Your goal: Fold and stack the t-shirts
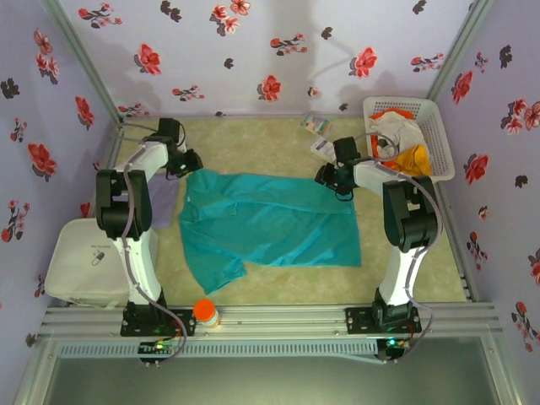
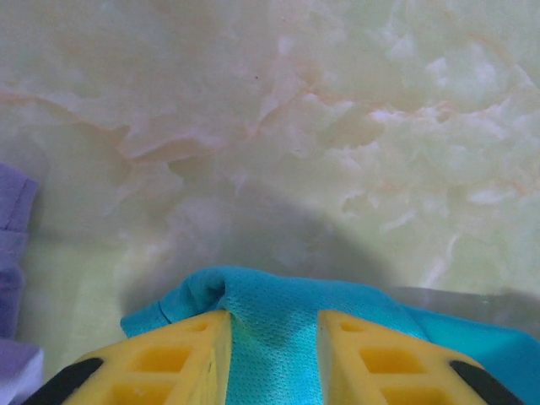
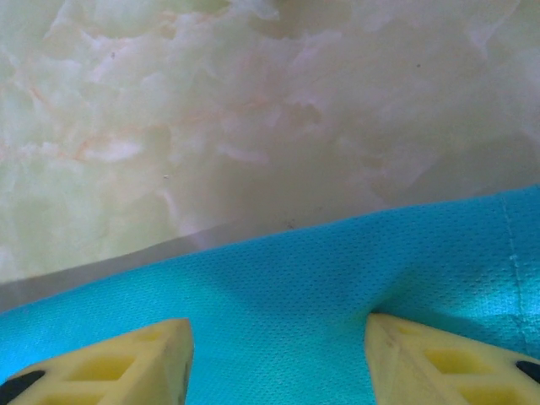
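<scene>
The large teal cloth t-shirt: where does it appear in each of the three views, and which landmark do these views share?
Top external: the large teal cloth t-shirt lies spread at the picture's centre.
Left wrist: the t-shirt is at the bottom, from centre to right corner.
Right wrist: the t-shirt covers the lower part, higher on the right.
Shared landmark: the pale marbled beige tabletop beyond the shirt's edge.

No lettering is legible; the print on the white packets (image 1: 315, 124) blurs.
</scene>
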{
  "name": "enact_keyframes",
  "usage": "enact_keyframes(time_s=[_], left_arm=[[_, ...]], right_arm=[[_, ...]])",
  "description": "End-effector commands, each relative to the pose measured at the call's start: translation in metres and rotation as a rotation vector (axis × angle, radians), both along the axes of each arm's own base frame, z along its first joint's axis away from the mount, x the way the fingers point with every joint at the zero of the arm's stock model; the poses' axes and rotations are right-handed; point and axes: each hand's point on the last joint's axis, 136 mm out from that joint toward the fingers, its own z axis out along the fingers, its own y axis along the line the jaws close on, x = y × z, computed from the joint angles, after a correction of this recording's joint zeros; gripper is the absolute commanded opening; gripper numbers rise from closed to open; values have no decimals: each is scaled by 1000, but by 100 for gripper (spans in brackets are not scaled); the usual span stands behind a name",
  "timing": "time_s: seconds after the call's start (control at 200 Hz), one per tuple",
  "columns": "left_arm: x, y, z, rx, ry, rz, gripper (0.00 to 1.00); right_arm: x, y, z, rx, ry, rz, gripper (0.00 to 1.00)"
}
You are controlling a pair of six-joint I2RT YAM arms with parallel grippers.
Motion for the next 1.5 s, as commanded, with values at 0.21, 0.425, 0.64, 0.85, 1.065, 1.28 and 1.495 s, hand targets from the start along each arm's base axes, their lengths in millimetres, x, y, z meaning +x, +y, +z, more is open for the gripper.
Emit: enact_keyframes(time_s=[0.21,0.425,0.64,0.85,1.065,1.28,1.495], left_arm=[[7,3,-2,24,-7,-8,16],[5,20,-6,97,19,42,0],[1,42,-5,115,27,112,0],[6,52,4,112,-4,135,0],[9,46,20,87,-15,125,44],[-7,25,59,86,-67,70,55],[-48,-12,65,79,-46,-23,55]], right_arm=[[11,-11,-3,-11,5,-39,53],[4,-29,-13,-62,61,-80,48],[0,-53,-18,-110,95,-134,43],[3,-59,-12,-113,87,-148,42],[17,-50,15,-75,3,-102,46],[16,-35,60,-30,-91,-32,57],[-20,-11,81,-22,-65,56,64]])
